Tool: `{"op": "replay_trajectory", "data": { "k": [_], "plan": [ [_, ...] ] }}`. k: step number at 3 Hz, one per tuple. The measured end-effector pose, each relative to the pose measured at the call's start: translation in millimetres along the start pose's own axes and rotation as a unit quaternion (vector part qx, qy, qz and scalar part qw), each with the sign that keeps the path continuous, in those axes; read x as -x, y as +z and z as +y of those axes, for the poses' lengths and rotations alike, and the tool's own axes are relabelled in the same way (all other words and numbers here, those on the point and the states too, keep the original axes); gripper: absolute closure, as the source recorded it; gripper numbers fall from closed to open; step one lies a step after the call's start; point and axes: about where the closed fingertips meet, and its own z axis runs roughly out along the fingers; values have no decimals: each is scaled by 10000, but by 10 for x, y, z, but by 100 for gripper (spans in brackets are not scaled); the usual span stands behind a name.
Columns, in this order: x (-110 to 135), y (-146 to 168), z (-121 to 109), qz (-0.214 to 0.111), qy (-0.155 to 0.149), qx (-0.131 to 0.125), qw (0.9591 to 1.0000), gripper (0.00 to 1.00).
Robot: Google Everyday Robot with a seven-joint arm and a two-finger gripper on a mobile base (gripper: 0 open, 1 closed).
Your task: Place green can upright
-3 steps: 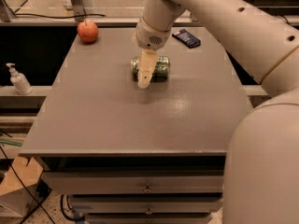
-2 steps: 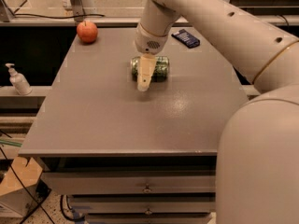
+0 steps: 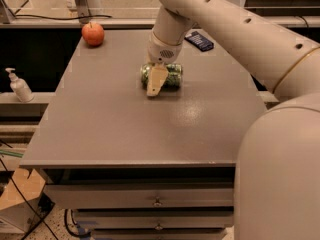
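Observation:
The green can [image 3: 173, 76] lies on its side near the middle of the grey table [image 3: 125, 129], its long axis running left to right. My gripper [image 3: 157, 80] reaches down from the white arm [image 3: 220, 19] and sits right at the can's left half, covering part of it. The can rests on the table top.
A red apple [image 3: 93, 33] sits at the table's far left corner. A dark blue flat packet [image 3: 199, 40] lies at the far right behind the arm. A white pump bottle [image 3: 20, 85] stands on a ledge left of the table. Drawers [image 3: 157, 202] are below the front edge.
The gripper has stayed at the can, perhaps a touch lower. The arm's upper links have barely shifted in the view. The can has not moved.

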Motion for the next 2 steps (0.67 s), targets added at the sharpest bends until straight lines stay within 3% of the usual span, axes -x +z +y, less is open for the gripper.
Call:
{"op": "replay_trajectory", "data": {
  "k": [1, 2],
  "plan": [
    [8, -135, 67, -72, -6, -136, 9999, 62],
    [104, -428, 172, -430, -100, -403, 9982, 86]
  ]
}}
